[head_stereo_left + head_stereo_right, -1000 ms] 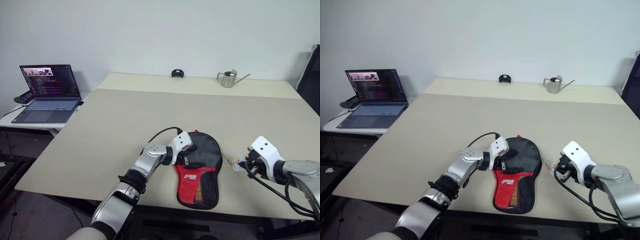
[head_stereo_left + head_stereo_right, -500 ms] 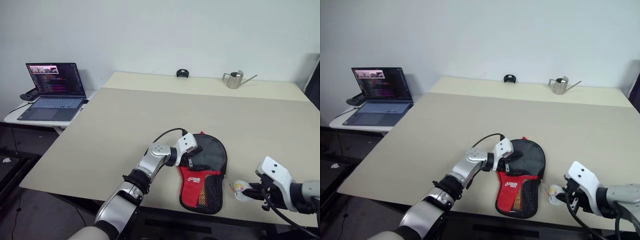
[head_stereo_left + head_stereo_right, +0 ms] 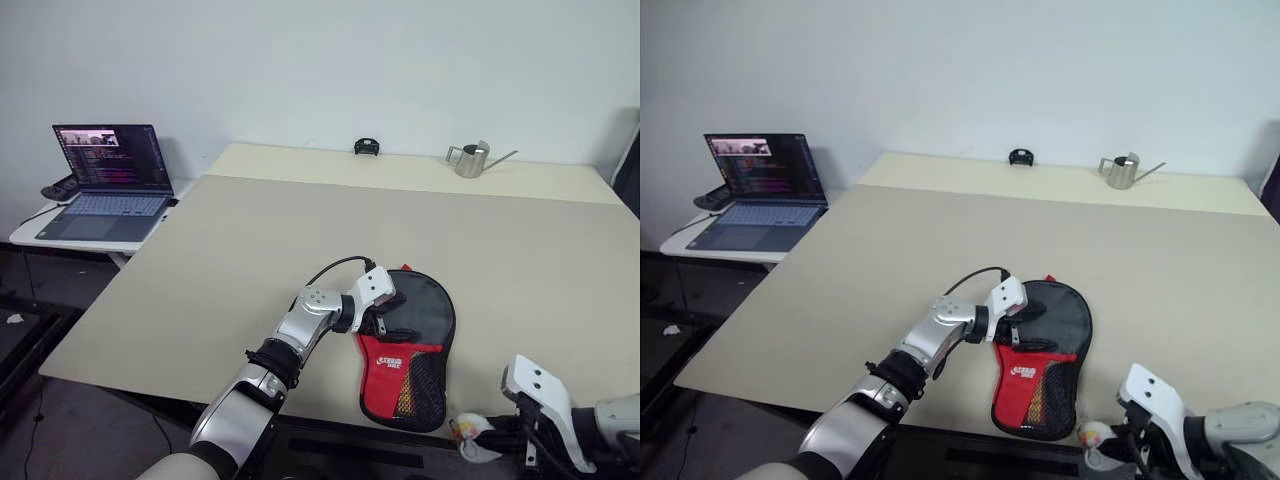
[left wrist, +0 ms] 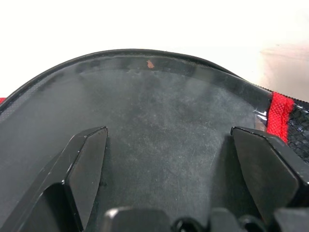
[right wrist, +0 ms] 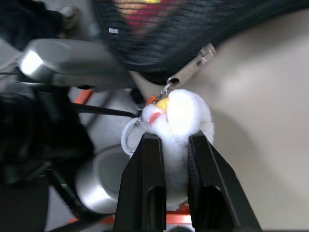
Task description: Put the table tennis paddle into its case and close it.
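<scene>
The right jaws (image 5: 166,159) are pinched narrow on a white fluffy charm (image 5: 181,116) that hangs by a metal clip (image 5: 190,67) from the zip of the case (image 3: 410,350), at the near edge of the table (image 3: 250,250). The left jaws (image 4: 166,159) stand wide, pressing flat on the black round end of the case. The case lies near the table's front edge, red panel toward the robot. It looks soft and light, likely to slide or bunch under a pull, so pinning it while drawing the charm along the zip line seems the right hold. The paddle presumably sits inside; I cannot tell.
</scene>
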Motion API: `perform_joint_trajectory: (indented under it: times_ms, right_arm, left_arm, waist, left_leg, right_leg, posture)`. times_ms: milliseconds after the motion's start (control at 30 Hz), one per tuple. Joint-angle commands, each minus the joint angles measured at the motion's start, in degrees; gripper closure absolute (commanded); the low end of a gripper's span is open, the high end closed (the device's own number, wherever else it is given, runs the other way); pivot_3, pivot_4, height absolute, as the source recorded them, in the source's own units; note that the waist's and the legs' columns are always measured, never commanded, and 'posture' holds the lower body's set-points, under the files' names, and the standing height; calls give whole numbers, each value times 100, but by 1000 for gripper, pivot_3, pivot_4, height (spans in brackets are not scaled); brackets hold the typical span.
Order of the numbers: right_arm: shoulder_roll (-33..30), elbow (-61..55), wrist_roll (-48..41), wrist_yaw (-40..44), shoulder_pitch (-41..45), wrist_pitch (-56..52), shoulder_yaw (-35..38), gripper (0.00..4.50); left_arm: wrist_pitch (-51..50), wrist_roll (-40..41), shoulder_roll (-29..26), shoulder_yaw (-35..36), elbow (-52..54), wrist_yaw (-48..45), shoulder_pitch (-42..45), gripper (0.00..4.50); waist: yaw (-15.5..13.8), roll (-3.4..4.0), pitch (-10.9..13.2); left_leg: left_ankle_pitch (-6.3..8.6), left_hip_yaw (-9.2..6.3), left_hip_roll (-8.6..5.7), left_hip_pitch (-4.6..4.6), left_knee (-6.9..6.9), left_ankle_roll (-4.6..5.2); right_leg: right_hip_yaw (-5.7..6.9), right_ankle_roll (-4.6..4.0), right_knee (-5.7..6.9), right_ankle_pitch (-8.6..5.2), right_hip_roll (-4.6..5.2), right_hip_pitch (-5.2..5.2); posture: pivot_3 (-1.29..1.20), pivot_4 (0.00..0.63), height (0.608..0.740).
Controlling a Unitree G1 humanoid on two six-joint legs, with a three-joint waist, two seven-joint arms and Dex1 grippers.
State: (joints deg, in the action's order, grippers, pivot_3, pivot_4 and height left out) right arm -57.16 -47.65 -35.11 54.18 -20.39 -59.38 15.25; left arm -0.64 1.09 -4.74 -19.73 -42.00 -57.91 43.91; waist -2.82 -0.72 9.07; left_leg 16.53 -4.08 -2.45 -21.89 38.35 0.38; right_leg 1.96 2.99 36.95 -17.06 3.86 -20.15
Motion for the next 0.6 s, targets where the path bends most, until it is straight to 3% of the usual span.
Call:
perform_joint_trajectory:
  times_ms: [33, 233, 600]
  right_arm:
    - [-94, -458, -756, 414, -144, -90, 486, 4314]
    - [23, -796, -1119, 62, -156, -140, 27, 4314]
    - [200, -522, -652, -458, 227, 255, -1427, 4322]
  left_arm:
    - [-220, -331, -59, -217, -294, 65, -277, 41]
    - [-236, -346, -33, -234, -291, 80, -271, 41]
    - [-280, -382, -43, -254, -207, 72, -273, 41]
  waist:
    - [-1, -1, 0]
    - [-5, -4, -3]
    - [-5, -6, -6]
  left_leg:
    - [0, 0, 0, 0, -1, 0]
    - [-1, -3, 0, 4, -14, -1]
    - [-1, -5, -3, 5, -19, -2]
  right_leg:
    - [0, -1, 0, 0, 0, 0]
    - [3, -7, -3, 1, 1, 1]
    - [6, -6, -4, -2, 2, 0]
  posture:
    - [0, 150, 740]
    - [0, 150, 740]
    - [0, 150, 740]
